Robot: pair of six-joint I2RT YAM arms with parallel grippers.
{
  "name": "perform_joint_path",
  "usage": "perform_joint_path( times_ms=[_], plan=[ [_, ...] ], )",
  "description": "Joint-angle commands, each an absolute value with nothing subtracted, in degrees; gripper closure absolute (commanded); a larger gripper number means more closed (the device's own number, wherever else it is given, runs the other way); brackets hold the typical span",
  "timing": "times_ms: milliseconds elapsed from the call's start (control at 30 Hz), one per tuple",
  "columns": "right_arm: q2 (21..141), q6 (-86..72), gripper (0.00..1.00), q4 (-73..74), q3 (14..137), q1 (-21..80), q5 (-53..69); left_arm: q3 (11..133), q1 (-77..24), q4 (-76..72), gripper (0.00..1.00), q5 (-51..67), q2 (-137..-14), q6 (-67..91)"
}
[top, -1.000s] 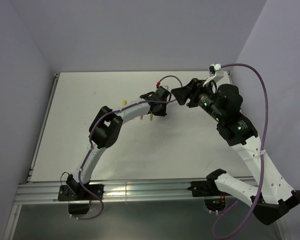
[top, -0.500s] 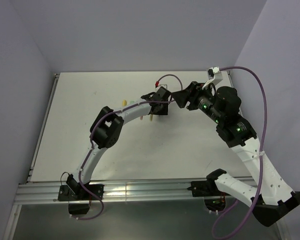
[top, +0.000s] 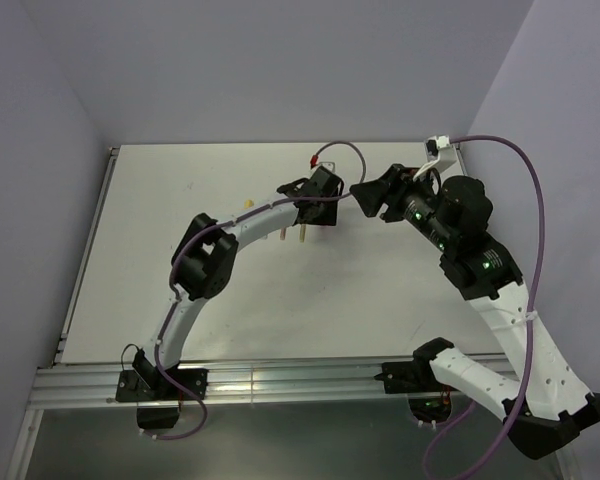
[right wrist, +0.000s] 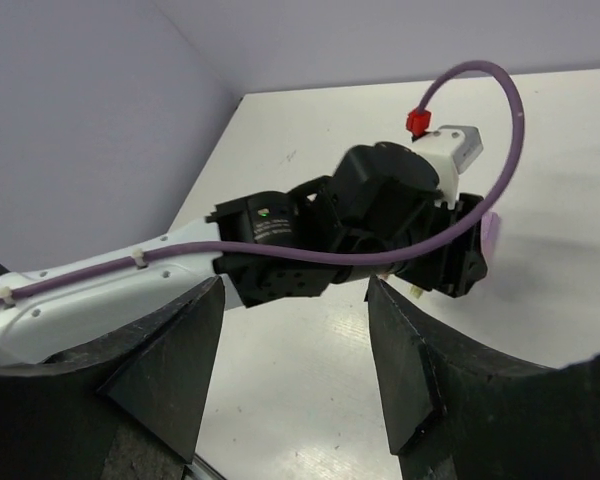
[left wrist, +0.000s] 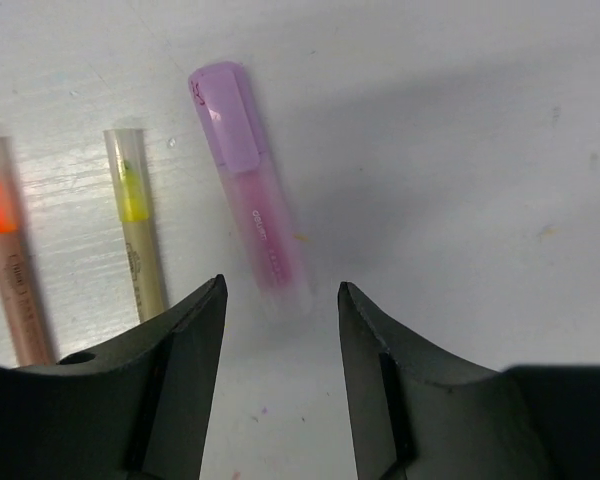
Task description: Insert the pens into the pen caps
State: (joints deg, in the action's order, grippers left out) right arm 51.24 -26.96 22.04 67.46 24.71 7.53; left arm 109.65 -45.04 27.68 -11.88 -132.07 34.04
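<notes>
In the left wrist view a pen with a pink body and a purple cap lies flat on the white table. Its near end rests below the tips of my open left gripper, and neither finger touches it. Left of it lie a yellow-tipped pen under a clear cap and an orange-tipped pen. From above, my left gripper points down at mid-table beside two of the pens. My right gripper hovers open just to its right, holding nothing. A small yellow cap sits further left.
The right wrist view shows my right gripper open and aimed at the left arm's wrist and its purple cable. The grey wall stands behind the table and a metal rail runs along the near edge.
My left gripper has opened and let go of the purple-capped pen, which now lies on the table. The right arm has drawn back slightly to the right.
</notes>
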Motion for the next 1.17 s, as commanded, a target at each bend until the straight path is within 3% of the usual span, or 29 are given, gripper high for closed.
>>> perform_joint_path(
  times_ms=[0, 133, 300, 333, 400, 733, 1133],
  plan=[
    [49.0, -26.6, 0.33, 23.1, 70.7, 24.3, 6.9, 113.5, -45.1, 27.9, 0.47, -11.4, -122.6, 30.9],
    [48.3, -25.1, 0.27, 26.2, 72.3, 24.3, 4.3, 110.7, -44.7, 28.7, 0.47, -8.5, -114.0, 29.4],
    [48.3, -24.4, 0.19, 28.3, 72.1, 24.3, 2.9, 96.8, -44.0, 28.1, 0.43, -5.3, -93.5, 27.3],
    [48.4, -24.4, 0.08, 28.2, 71.8, 24.3, 2.8, 94.7, -43.8, 28.0, 0.42, -5.4, -90.6, 26.9],
    [48.6, -23.6, 0.00, 27.5, 71.2, 24.3, 4.2, 89.8, -43.4, 28.6, 0.42, -5.6, -82.8, 26.2],
    [48.9, -22.3, 0.00, 25.7, 68.2, 24.3, 0.6, 73.6, -40.8, 24.9, 0.33, -11.2, -58.6, 17.5],
    [51.5, -20.6, 0.00, 25.9, 68.5, 24.2, 2.5, 65.0, -36.4, 18.5, 0.33, -6.8, -54.5, 16.6]
  ],
)
